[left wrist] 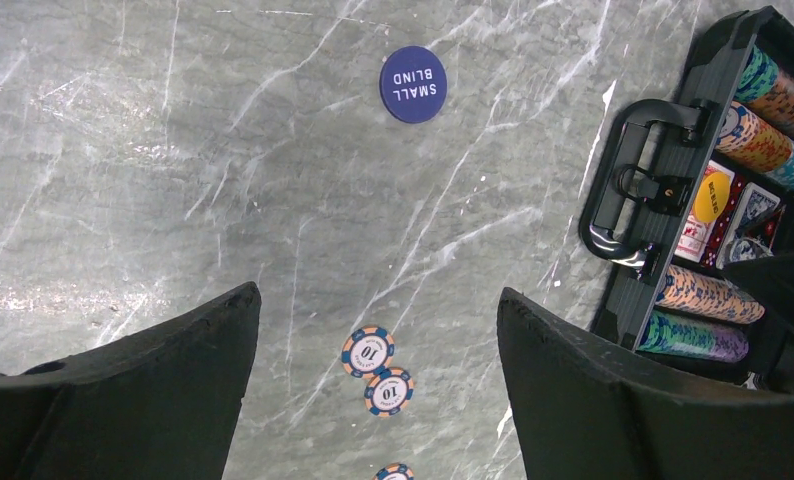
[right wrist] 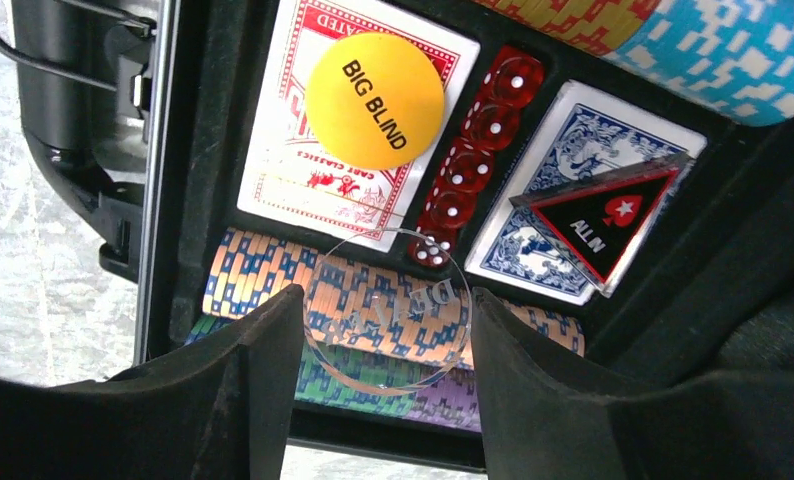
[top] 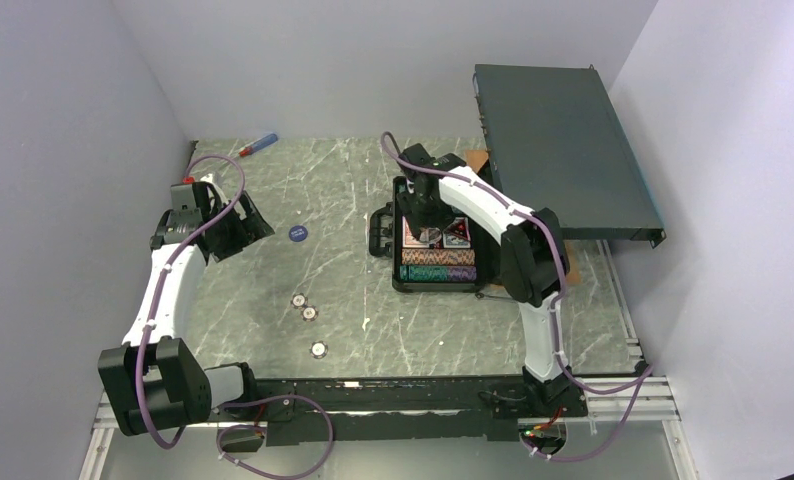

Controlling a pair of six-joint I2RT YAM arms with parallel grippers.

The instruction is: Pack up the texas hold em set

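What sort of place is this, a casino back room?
Probably a robotics test booth, not a casino: plain walls box in one table, two robot arms are bolted at its near edge, and a poker case lies open on it.

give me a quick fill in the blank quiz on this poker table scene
The yellow round plastic button on the red card deck reads ____ BLIND.
The blue round button on the grey marble table reads ____ BLIND.
The ____ gripper pinches the clear round disc.
Missing words: big, small, right.
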